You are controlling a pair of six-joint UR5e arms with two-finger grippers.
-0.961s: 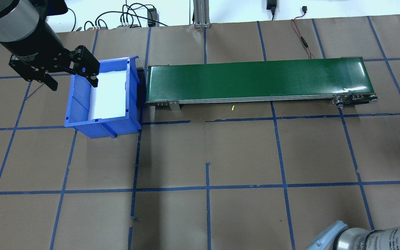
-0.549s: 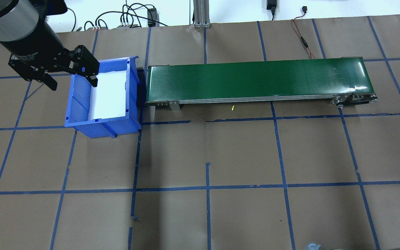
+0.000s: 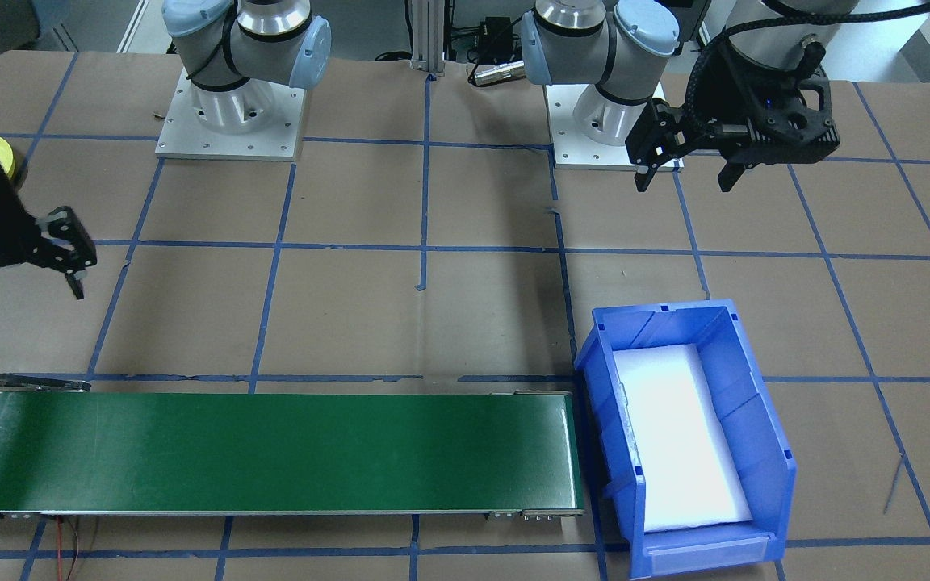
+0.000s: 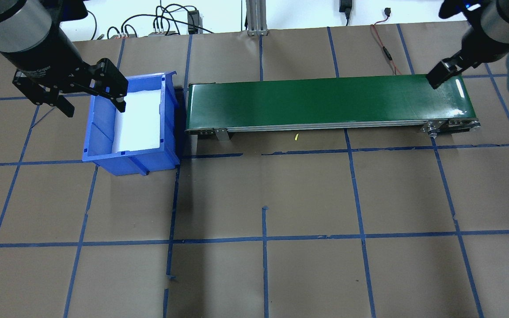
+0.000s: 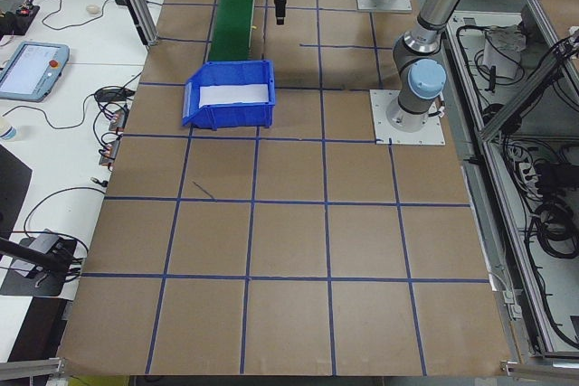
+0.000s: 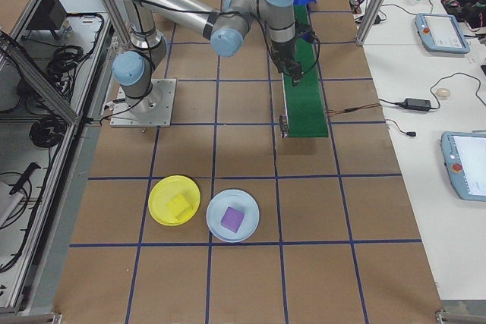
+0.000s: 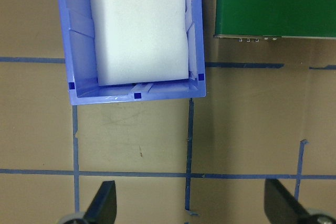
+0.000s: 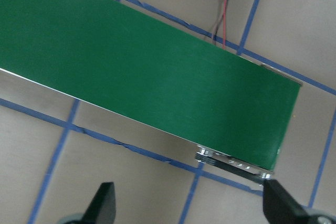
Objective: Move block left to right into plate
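Plainly yellow block (image 6: pixel 179 205) on plate (image 6: pixel 159 193)

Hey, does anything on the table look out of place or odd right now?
Nothing is spilled or damaged. One small oddity: a tiny yellow scrap lies loose on the brown paper beside the long green conveyor belt. The blue rectangular plastic bin holds only a white foam liner, no block.

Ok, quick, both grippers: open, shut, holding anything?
Left gripper: open, empty, over the blue bin's edge.
Right gripper: open, empty, above the conveyor's end.
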